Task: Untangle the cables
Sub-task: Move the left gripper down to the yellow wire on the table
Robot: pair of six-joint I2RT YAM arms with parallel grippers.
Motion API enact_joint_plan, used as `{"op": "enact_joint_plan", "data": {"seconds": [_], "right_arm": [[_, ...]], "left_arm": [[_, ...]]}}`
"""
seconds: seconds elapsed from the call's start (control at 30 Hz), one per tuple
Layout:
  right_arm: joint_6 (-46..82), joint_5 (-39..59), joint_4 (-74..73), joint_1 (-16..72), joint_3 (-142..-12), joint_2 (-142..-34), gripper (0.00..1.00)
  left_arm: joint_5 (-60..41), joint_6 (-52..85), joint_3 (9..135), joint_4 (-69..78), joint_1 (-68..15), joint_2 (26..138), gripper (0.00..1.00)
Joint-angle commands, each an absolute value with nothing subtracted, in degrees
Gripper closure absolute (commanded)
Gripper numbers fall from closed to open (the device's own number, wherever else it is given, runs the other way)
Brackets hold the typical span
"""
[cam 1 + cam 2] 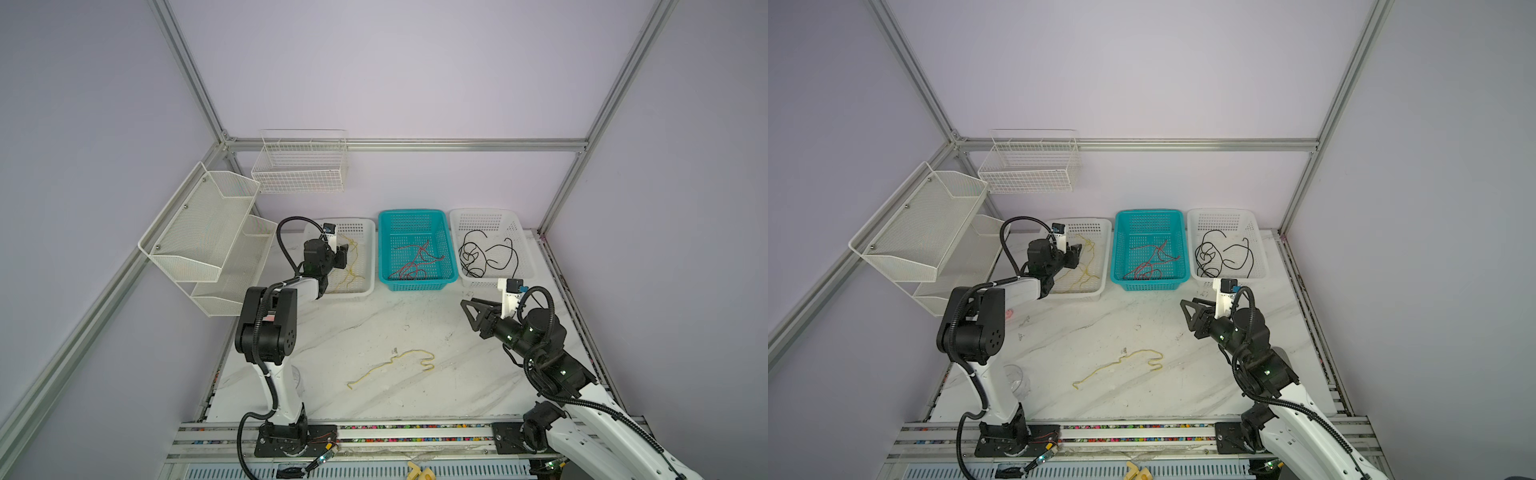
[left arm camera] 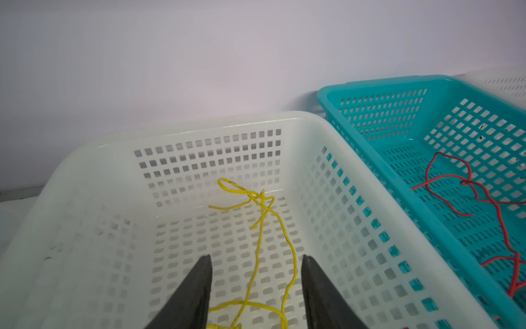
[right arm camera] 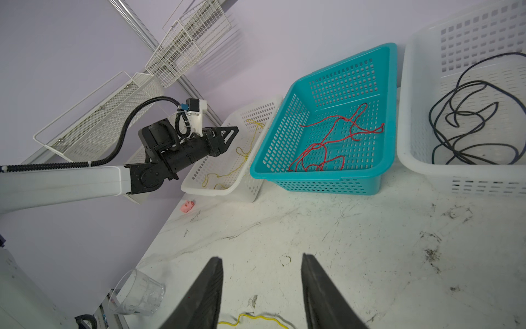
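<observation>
Overhead, the left pincer hung spread above the white basket, pinching nothing; the yellow cables lay on the basket floor beneath it. Likewise spread and empty, the right pincer hovered over the counter, one loose yellow cable lying near it, untouched.

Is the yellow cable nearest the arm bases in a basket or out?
Out: the yellow cable lies on the bare marble table, short of the teal basket.
</observation>
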State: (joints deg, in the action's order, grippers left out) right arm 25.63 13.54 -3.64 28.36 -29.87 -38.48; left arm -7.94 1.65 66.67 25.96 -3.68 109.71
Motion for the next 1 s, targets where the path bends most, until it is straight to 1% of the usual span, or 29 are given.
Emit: {"op": "enact_joint_plan", "data": {"seconds": [0.0,0.1,0.17,0.2,0.23,0.27,0.37,0.43,0.5,0.57,0.63,0.7,0.8,0.97], "right_arm": [[25.5,13.9,-3.7,28.7,-31.6,-38.8,0.52],[25.6,13.5,-1.7,29.5,-33.3,-40.9,0.51],[26.0,12.9,-0.5,31.5,-34.5,-43.0,0.51],[26.4,11.9,-0.1,33.0,-34.8,-43.9,0.51],[26.7,10.1,0.3,35.0,-35.3,-44.9,0.51],[26.7,8.0,1.1,37.2,-35.7,-46.1,0.5],[26.9,2.9,3.4,41.9,-37.0,-48.7,0.5],[27.3,2.2,4.2,42.9,-37.3,-49.8,0.5],[27.6,2.0,4.6,43.0,-37.3,-50.3,0.5],[27.7,1.9,4.7,43.0,-37.1,-50.2,0.5],[27.3,1.5,5.5,43.0,-37.5,-50.0,0.5],[27.0,1.1,6.3,43.0,-38.0,-49.6,0.5],[26.6,0.9,6.8,43.0,-38.3,-49.2,0.5],[26.6,1.2,7.2,43.0,-38.0,-49.3,0.5]], "left_arm": [[-8.7,4.1,67.5,26.9,-3.3,103.4,0.41],[-7.6,7.8,67.5,25.6,-3.3,99.4,0.35],[-6.0,10.4,67.6,23.3,-3.4,96.1,0.29],[-5.6,11.9,67.5,22.4,-3.4,94.6,0.25],[-5.2,14.1,67.4,20.8,-3.4,93.0,0.18],[-4.8,16.1,67.5,18.4,-3.4,91.4,0.14],[-7.9,18.6,66.0,11.7,-3.4,86.4,0.06],[-9.1,21.1,63.5,8.0,-4.1,82.6,0.05],[-8.1,22.8,61.7,2.4,-5.8,77.8,0.05],[-7.1,23.1,59.2,-4.8,-9.0,74.5,0.06],[-6.7,22.9,55.6,-8.8,-12.2,71.2,0.07],[-7.0,20.0,53.7,-14.0,-16.9,69.1,0.08],[-8.2,15.9,55.2,-23.5,-23.5,70.4,0.1],[-8.4,8.1,61.5,-37.8,-33.8,78.2,0.13]]}}
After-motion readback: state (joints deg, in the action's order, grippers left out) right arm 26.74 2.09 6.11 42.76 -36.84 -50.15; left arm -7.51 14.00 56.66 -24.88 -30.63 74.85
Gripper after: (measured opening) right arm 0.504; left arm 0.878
